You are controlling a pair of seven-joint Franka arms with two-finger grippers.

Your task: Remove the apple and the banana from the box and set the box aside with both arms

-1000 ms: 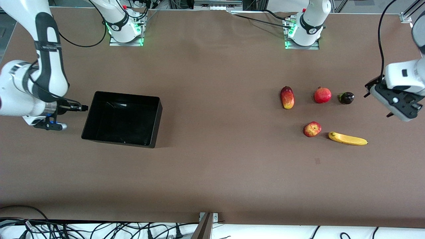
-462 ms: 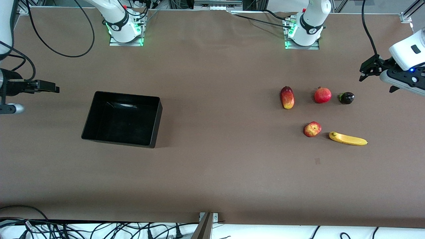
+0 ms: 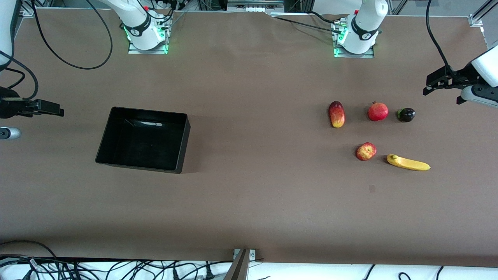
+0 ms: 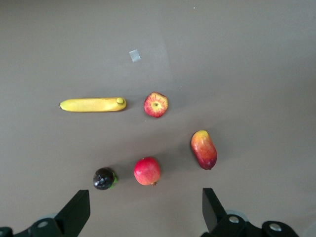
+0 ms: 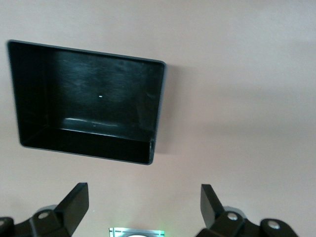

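So the black box point(image 3: 143, 139) sits on the brown table point(image 3: 249, 202) toward the right arm's end, open side up and nothing in it from what the right wrist view shows. All the fruit is well apart from the box, toward the left arm's end. The apple point(image 3: 365, 151) and the banana point(image 3: 408, 163) lie side by side, not touching, with the banana on the side away from the box. Farther from the front camera than those two there's a row of three more: a long red-yellow mango-looking fruit point(image 3: 336, 114) closest to the box, then a round red pomegranate point(image 3: 377, 111), then a small dark purple fruit point(image 3: 406, 114).

The right end effector point(image 3: 42, 108) hangs in the air off the box's outer side, fingers spread wide, holding nothing. The left end effector point(image 3: 439, 81) is up over the table edge, past the dark purple fruit from the box, also wide open and empty.
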